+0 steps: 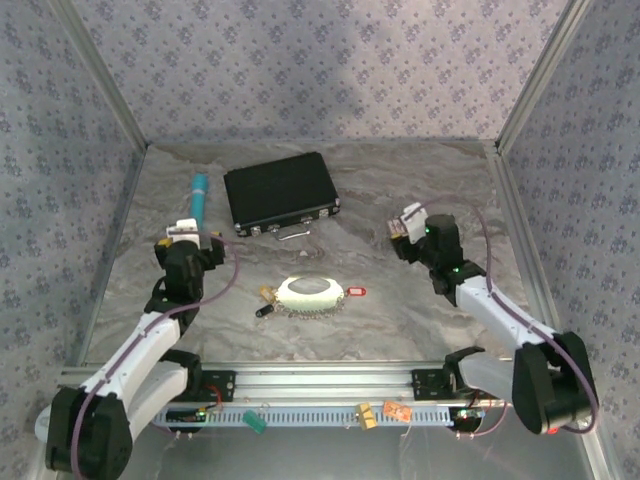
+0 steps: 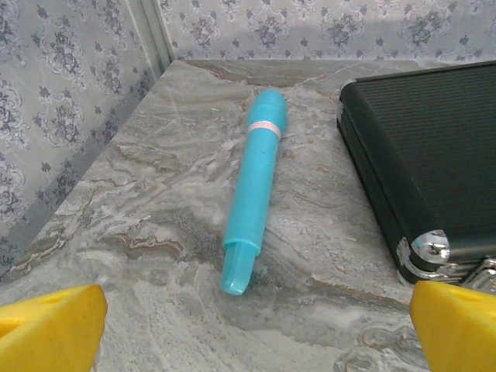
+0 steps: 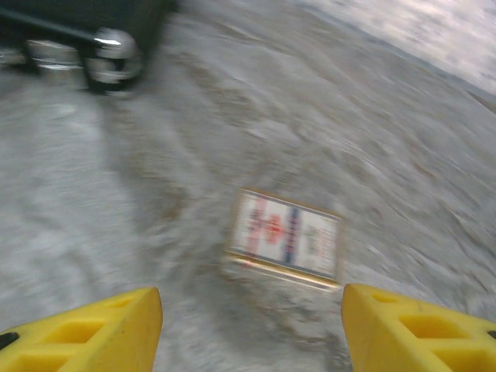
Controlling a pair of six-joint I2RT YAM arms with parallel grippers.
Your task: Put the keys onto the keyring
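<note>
The pale round keyring fob [image 1: 310, 291] lies mid-table with its bead chain [image 1: 300, 311] curled along its near side. A key with a red tag [image 1: 356, 292] lies just right of it. A brass key [image 1: 268, 293] and a dark-headed key [image 1: 264, 310] lie just left. My left gripper [image 1: 190, 235] [image 2: 256, 341] hovers open to the fob's far left, facing a turquoise pen. My right gripper [image 1: 405, 228] [image 3: 252, 341] stands open to the fob's far right, over a small patterned card box [image 3: 284, 236]. Nothing sits between either pair of yellow fingers [image 2: 50, 329] [image 3: 422, 333].
A black ribbed case [image 1: 280, 193] [image 2: 430, 155] with chrome corners lies at the back centre. The turquoise pen [image 1: 199, 195] [image 2: 252, 190] lies to its left near the left wall. Patterned walls close in three sides. The right wrist view is motion-blurred.
</note>
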